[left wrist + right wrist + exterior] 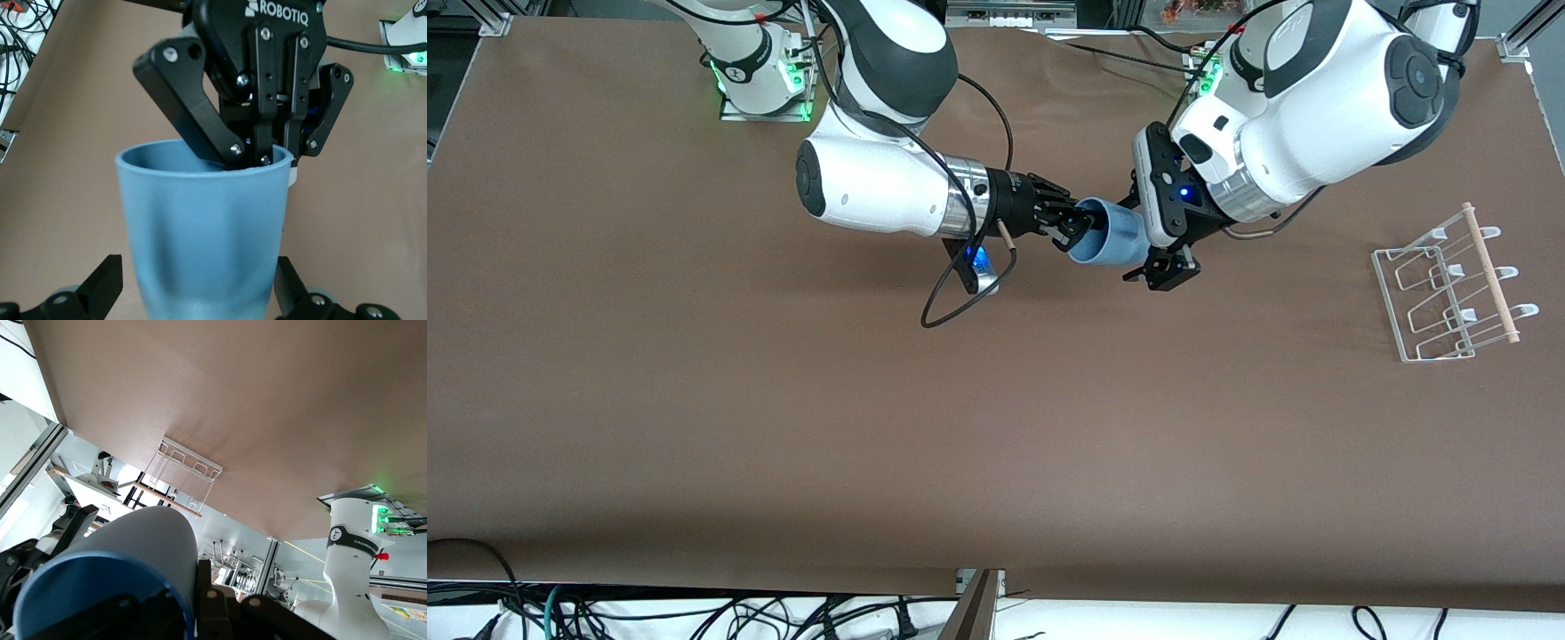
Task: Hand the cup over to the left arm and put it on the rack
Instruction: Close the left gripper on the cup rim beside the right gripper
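A: Where is the cup (1113,238)?

B: In the air over mid-bench, lying sideways. The right end effector (1069,233) is clenched on its rim, one finger inside.

A: Left end effector (1163,267)?

B: Released, fingers (100,287) spread either side of the cup's base, not gripping.

A: Rack (1449,293)?

B: On the bench (783,400), toward the left arm's end, well apart.

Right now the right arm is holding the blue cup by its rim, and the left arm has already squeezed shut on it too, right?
Not quite. The right end effector does pinch the cup by its rim, but the left end effector is open: in the left wrist view its fingers stand on either side of the cup, apart from it.
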You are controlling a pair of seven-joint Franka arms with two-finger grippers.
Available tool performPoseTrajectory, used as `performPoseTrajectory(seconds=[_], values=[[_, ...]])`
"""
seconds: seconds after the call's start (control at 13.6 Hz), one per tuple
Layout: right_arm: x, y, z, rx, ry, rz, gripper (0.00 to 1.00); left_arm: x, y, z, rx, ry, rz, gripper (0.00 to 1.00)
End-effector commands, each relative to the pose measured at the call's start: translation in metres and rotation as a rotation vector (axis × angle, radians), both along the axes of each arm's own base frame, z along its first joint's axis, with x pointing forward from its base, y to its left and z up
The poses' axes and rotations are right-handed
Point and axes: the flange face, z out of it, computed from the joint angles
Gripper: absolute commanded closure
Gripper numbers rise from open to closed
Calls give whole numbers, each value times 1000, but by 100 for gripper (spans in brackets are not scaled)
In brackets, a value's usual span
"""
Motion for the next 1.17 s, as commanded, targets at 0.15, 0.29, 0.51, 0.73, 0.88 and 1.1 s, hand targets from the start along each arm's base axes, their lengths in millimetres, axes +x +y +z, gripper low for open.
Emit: performPoseTrajectory(seconds=[0.15,0.29,0.51,0.73,0.88,1.1], values=[[2,5,2,25,13,-21,100,-6,2,0,-19,-22,-6,53],[2,6,1,25,14,-23,100,-6,2,-1,-19,-13,11,100],[4,3,2,38,29,-34,100,-5,2,1,-21,-16,13,100],[17,-6,17,61,27,-65,77,-5,4,1,-19,-12,12,100],[24,-12,28,72,38,-82,28,-4,8,0,-17,-10,11,100],[38,-37,35,56,59,-67,0,2,27,-3,5,14,17,100]])
